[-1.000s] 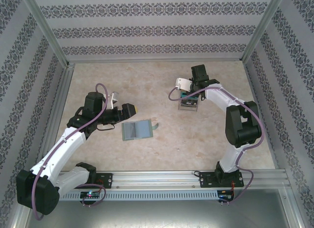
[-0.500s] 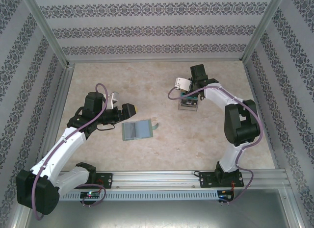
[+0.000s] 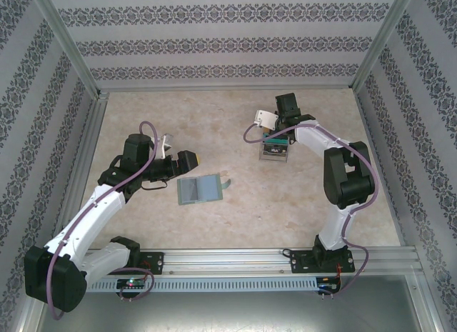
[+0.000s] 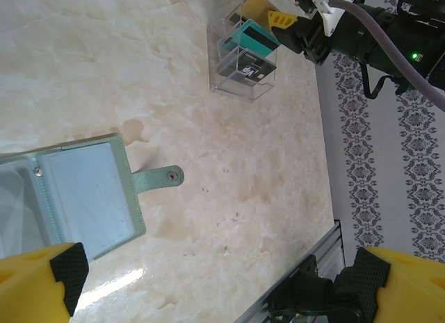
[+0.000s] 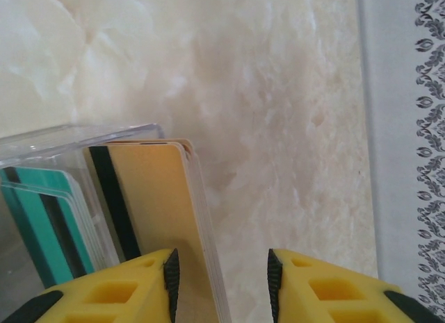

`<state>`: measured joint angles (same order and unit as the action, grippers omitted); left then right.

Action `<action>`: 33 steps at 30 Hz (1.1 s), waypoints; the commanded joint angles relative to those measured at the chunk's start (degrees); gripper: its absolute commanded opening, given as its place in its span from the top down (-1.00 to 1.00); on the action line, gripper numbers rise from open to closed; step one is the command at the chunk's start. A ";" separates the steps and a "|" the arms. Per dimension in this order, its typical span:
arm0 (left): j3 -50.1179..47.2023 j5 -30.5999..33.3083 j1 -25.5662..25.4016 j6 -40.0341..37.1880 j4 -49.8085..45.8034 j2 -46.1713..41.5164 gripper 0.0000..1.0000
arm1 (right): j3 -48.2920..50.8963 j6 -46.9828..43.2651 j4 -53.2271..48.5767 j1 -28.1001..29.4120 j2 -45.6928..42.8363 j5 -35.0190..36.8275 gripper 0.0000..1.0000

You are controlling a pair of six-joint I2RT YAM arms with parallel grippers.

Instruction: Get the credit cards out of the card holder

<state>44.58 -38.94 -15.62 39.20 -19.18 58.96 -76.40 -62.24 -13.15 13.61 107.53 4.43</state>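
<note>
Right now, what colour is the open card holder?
The card holder is pale grey-green, best seen in the left wrist view.

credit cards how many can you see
3 at least: yellow-gold card, teal card and grey card, all standing in the clear box; stacked edges hint at more hidden.
</note>
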 commanded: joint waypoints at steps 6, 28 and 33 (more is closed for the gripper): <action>-0.55 -0.52 0.86 -0.62 1.07 0.20 -0.99 | -1.43 3.15 1.39 -0.57 -0.34 0.95 0.18; -4.20 14.74 1.28 3.34 -9.25 4.80 -0.52 | 9.79 53.14 -9.68 17.70 -21.83 0.32 0.19; -7.25 15.25 1.20 5.24 -7.85 5.51 -0.31 | 13.62 68.45 -8.21 24.98 -23.42 -2.68 0.53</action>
<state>38.94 -25.15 -14.98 42.74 -25.76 64.07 -64.55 -7.40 -21.26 35.81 85.25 4.27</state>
